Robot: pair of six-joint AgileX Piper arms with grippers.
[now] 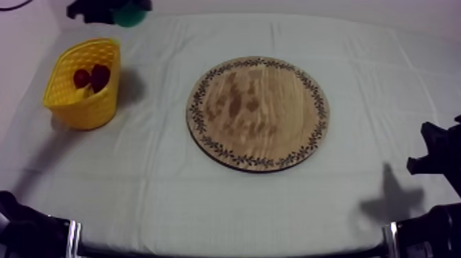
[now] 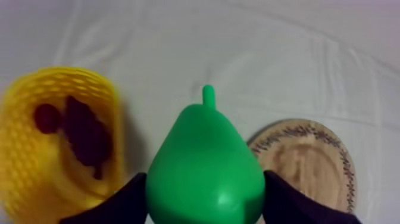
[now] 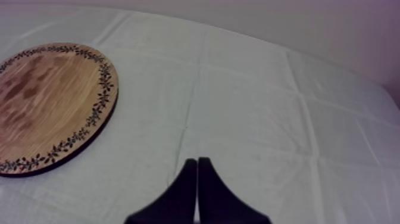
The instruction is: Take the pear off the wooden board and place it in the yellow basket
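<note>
The left gripper (image 2: 205,201) is holding the pear (image 2: 205,170) across its broad lower body. One black finger (image 2: 119,205) is pressing on each flank and the stem is pointing away from the wrist. The pear is hanging in the air above the surface (image 1: 171,199), off the board (image 1: 257,113) and near the basket (image 1: 79,103), just beyond its far side. The basket is already carrying grapes (image 2: 86,137) and a small red fruit (image 2: 46,117). The right gripper (image 3: 197,179) is hovering over the surface beside the board, its fingers pressed into a narrow wedge with nothing between them.

The pear is showing a smooth, glossy skin, so it is probably moulded plastic: light, stiff and not fragile, but slick. Its rounded taper is likely making it prone to slipping out of a hold nearer the neck. The widest part, where the fingers are gripping now, looks like the soundest place to hold it.
</note>
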